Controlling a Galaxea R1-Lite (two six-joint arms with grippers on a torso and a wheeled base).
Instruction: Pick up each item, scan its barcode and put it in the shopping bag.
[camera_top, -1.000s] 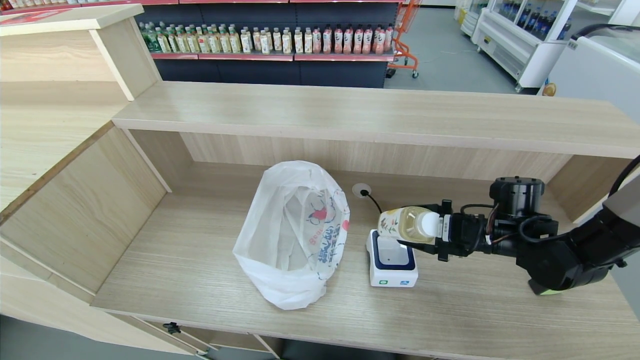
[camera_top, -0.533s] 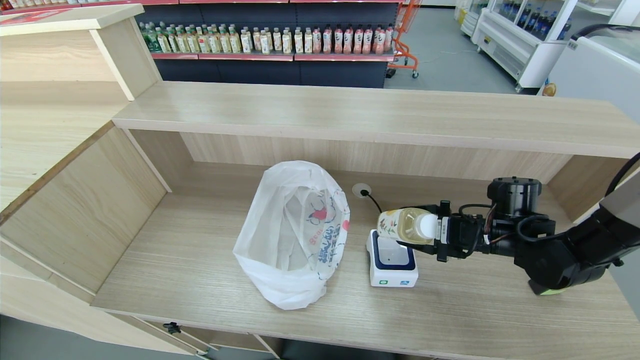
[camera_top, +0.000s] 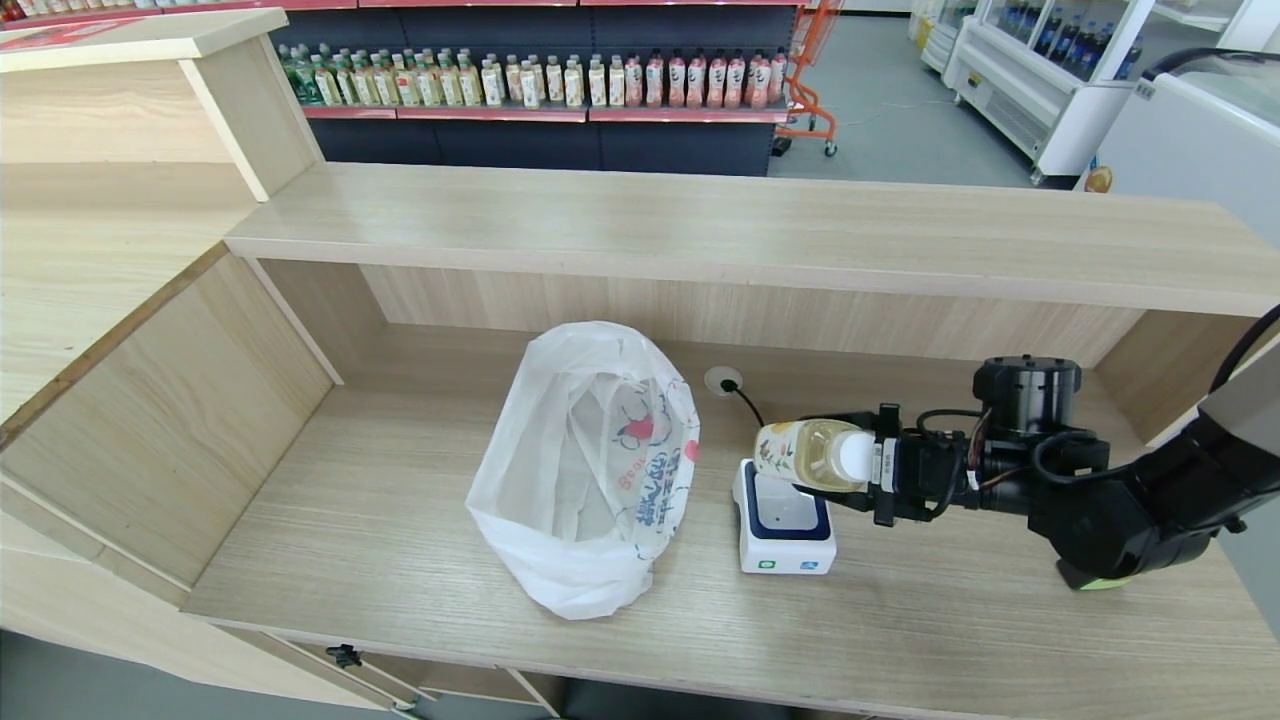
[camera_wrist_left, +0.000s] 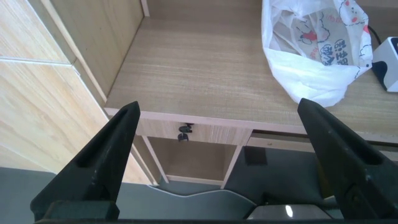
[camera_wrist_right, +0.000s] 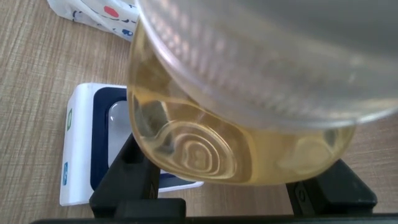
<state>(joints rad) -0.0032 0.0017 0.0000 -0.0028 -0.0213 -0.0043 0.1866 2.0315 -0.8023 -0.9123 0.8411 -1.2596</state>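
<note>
A clear bottle of yellow drink (camera_top: 805, 452) with a white cap lies on its side in my right gripper (camera_top: 815, 455), which is shut on it near the cap end. It hangs just above the white and blue barcode scanner (camera_top: 785, 520) on the counter. In the right wrist view the bottle (camera_wrist_right: 249, 106) looms over the scanner (camera_wrist_right: 87, 149), with one black finger (camera_wrist_right: 130, 180) on each side. The white shopping bag (camera_top: 585, 470) stands with its mouth wide, left of the scanner. My left gripper (camera_wrist_left: 217, 168) is open, in front of and above the counter's front edge, with the bag (camera_wrist_left: 317, 50) far beyond it.
The wooden counter (camera_top: 400, 540) is walled by a side panel (camera_top: 170, 440) on the left and a raised ledge (camera_top: 700, 230) behind. A black cable runs from a grommet (camera_top: 723, 380) to the scanner. Bare counter lies left of the bag and in front of the scanner.
My right gripper has held still with the bottle, staying over the scanner. The bag and scanner have not moved.
</note>
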